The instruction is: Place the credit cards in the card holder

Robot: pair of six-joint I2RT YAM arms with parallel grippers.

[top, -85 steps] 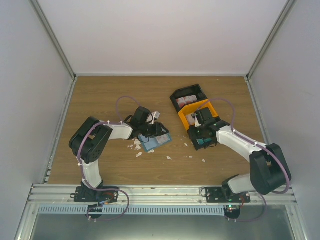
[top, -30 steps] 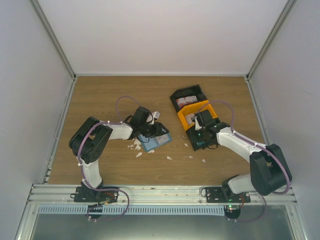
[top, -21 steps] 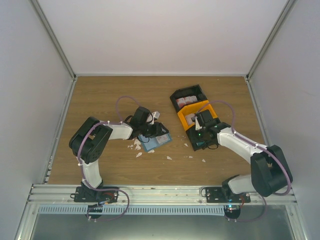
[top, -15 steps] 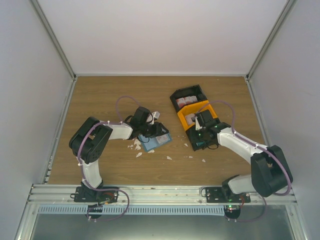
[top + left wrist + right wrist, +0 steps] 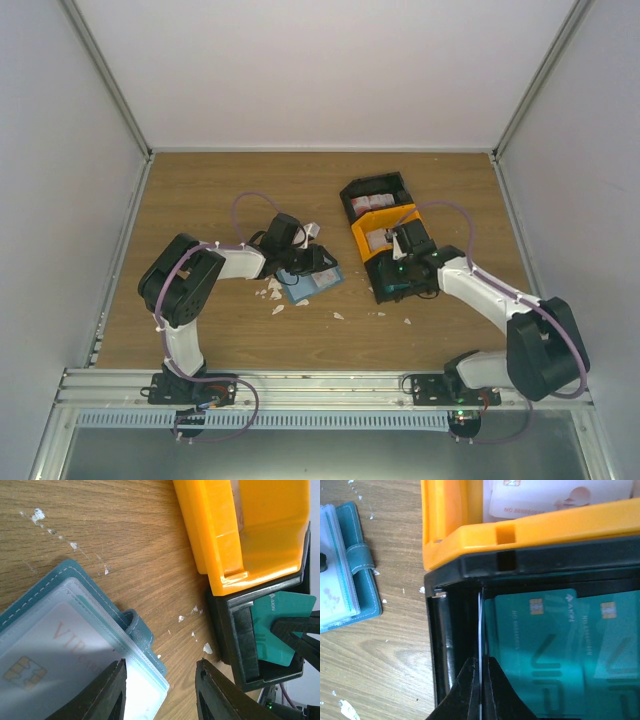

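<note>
- Now that the right gripper (image 5: pixel 480 677) has come down into the near black bin (image 5: pixel 452 645), its jaws, apart a second ago, are pressed together on an edge-on card (image 5: pixel 480 625). The card shows as a thin pale line along the bin's left wall.
- The card's face is hidden in the right wrist view. It may be one of the teal cards (image 5: pixel 545 645) lying flat just right of it, not the white-and-red credit cards (image 5: pixel 560 495) in the orange bin (image 5: pixel 470 530).
- Left gripper (image 5: pixel 160 675): unchanged, fingers spread, hovering at the edge of the card holder's clear pocket.
- Card holder (image 5: pixel 310 285): open on the table (image 5: pixel 200 190), left of the bins, apart from the pinched card.
- Judgement: the pick is made; lifting and carrying left comes next. A thin card may slip.
</note>
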